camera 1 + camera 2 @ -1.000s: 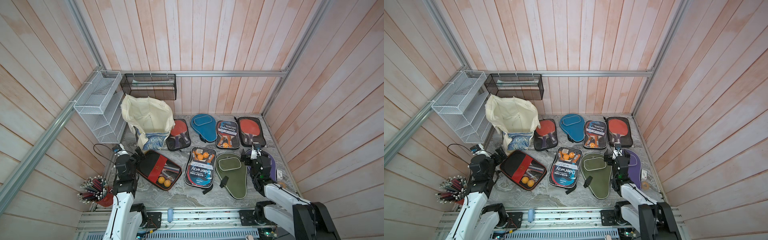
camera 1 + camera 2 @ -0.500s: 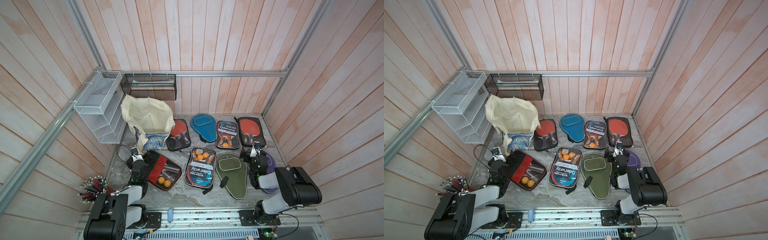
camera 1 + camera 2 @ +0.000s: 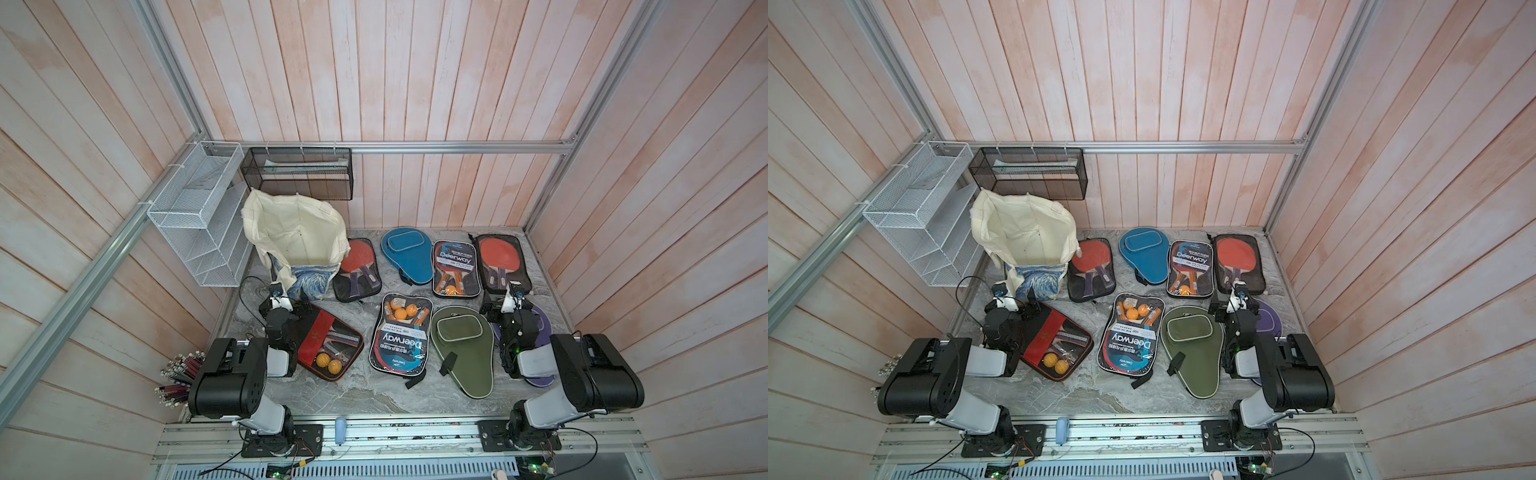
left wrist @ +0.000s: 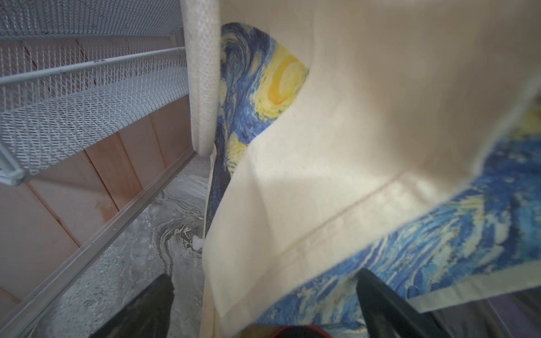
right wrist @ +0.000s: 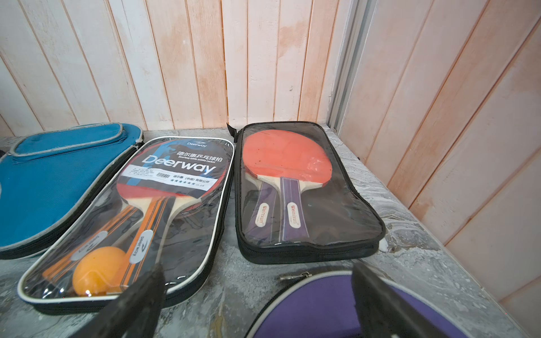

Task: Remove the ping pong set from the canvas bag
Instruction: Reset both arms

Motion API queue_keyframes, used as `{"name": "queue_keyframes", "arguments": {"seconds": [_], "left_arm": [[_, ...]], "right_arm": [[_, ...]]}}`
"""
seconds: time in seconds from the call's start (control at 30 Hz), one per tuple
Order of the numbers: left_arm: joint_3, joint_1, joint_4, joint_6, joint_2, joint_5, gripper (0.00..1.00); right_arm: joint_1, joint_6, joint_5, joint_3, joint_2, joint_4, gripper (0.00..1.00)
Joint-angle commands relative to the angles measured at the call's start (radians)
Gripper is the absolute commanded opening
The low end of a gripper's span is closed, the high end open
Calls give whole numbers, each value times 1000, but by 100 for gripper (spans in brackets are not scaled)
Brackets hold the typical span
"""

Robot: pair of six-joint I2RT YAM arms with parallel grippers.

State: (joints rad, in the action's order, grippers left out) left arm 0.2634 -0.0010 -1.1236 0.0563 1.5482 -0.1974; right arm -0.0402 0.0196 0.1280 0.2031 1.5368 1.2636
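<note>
Folded down low since a second ago, our left gripper (image 4: 265, 276) and right gripper (image 5: 259, 269) gape empty. We judge nothing remains to grasp, since the canvas bag (image 3: 297, 232) stands open-mouthed at rear left, ping pong sets (image 3: 401, 332) laid out beside it.

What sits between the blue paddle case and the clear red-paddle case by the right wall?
A clear Deerway paddle pack with an orange ball inside, lying flat; seen in both top views and the right wrist view.
</note>
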Motion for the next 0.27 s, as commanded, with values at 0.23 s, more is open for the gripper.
{"name": "queue_keyframes", "arguments": {"seconds": [0.23], "left_arm": [[6, 1, -15, 6, -8, 27, 100]], "right_arm": [[5, 6, -16, 17, 0, 22, 99]]}}
